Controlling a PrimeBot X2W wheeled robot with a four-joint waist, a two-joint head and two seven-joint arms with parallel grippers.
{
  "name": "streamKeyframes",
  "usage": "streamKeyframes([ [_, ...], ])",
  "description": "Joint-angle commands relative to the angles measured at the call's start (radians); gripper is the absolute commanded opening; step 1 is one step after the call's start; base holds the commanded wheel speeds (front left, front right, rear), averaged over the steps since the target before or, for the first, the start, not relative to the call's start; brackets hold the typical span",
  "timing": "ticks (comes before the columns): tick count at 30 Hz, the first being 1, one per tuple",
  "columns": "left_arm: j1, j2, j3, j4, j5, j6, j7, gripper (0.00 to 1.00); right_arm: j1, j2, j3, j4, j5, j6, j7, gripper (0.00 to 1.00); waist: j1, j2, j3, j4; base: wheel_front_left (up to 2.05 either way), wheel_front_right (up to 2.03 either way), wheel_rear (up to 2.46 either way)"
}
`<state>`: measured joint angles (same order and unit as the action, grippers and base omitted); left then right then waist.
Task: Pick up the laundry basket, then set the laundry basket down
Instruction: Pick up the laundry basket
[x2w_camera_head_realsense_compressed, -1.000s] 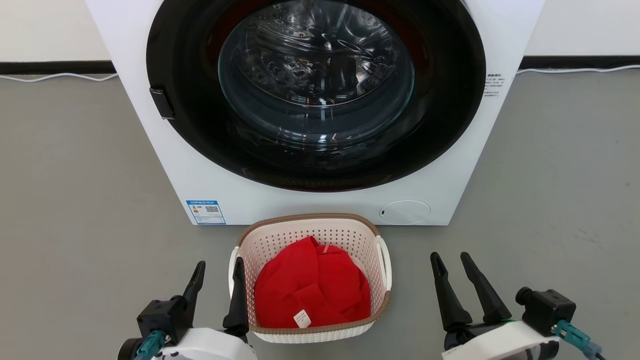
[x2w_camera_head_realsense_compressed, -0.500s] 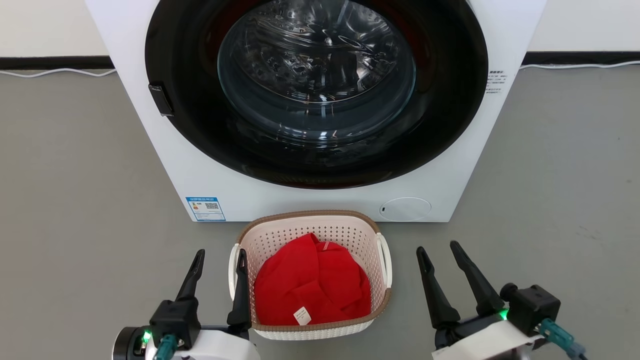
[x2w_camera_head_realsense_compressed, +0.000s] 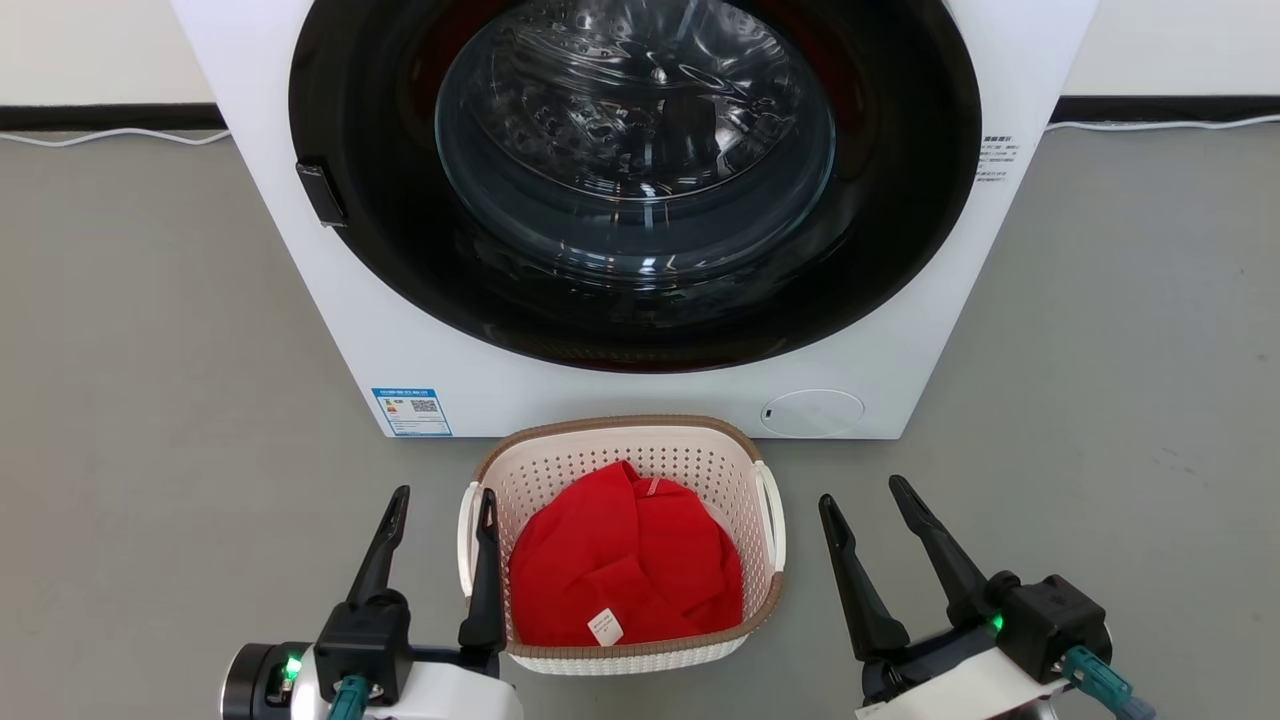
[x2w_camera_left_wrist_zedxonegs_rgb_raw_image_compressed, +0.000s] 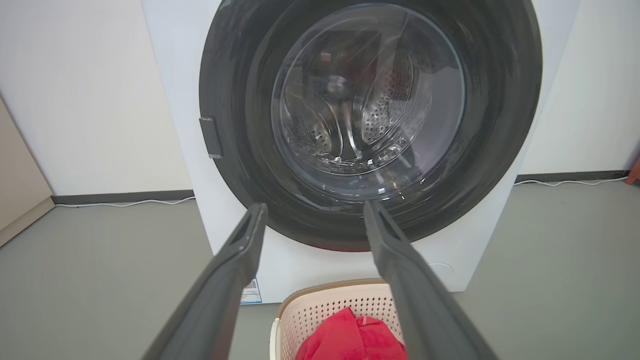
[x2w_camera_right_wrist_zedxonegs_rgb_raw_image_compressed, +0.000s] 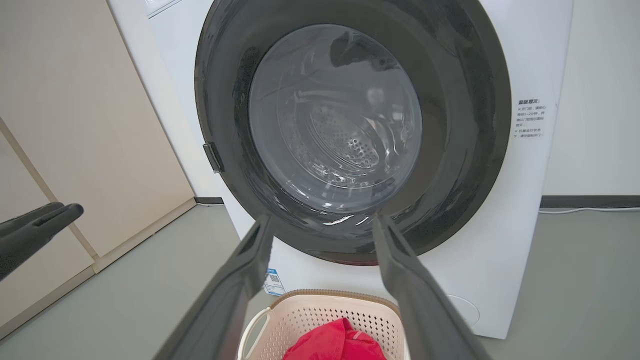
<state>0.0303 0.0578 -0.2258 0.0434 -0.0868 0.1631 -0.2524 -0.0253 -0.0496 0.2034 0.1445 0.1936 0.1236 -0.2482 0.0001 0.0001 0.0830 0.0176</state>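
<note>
Laundry basket: a small cream-white perforated plastic laundry basket with a brown woven-look rim and two white side handles. It stands upright on the grey floor, just in front of the washing machine and between the two tools.
Contents: a crumpled red garment fills most of the basket, with a small white label showing near its front edge.
Left tool: the left tool has its two long dark fingers spread wide and holds nothing. In the head view its inner finger crosses the basket's left edge, and the left white handle shows between the fingers. No finger touches it.
Right tool: the right tool is also spread open and empty. It sits to the right of the basket, clear of the right handle.
Washing machine: a white front-loading washing machine with a round dark-framed glass door, shut. A blue-and-white sticker sits at the lower left of its front.
Wall line: a white cable runs along the dark skirting.
</note>
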Motion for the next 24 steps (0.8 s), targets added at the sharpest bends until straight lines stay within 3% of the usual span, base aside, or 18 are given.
streamKeyframes([
  [1,-0.031,-0.005,0.034,-0.026,0.009,0.005,-0.009,1.0,-0.034,-0.001,0.024,-0.028,-0.011,0.007,-0.014,1.0,-0.0001,-0.0001,0.001,0.0,0.0,0.0,0.0],
  [24,-0.03,-0.007,0.06,0.003,-0.079,0.008,-0.009,1.0,-0.032,-0.001,-0.019,-0.026,-0.001,0.007,-0.014,1.0,-0.0001,-0.0001,0.003,0.0,0.0,0.0,0.0],
])
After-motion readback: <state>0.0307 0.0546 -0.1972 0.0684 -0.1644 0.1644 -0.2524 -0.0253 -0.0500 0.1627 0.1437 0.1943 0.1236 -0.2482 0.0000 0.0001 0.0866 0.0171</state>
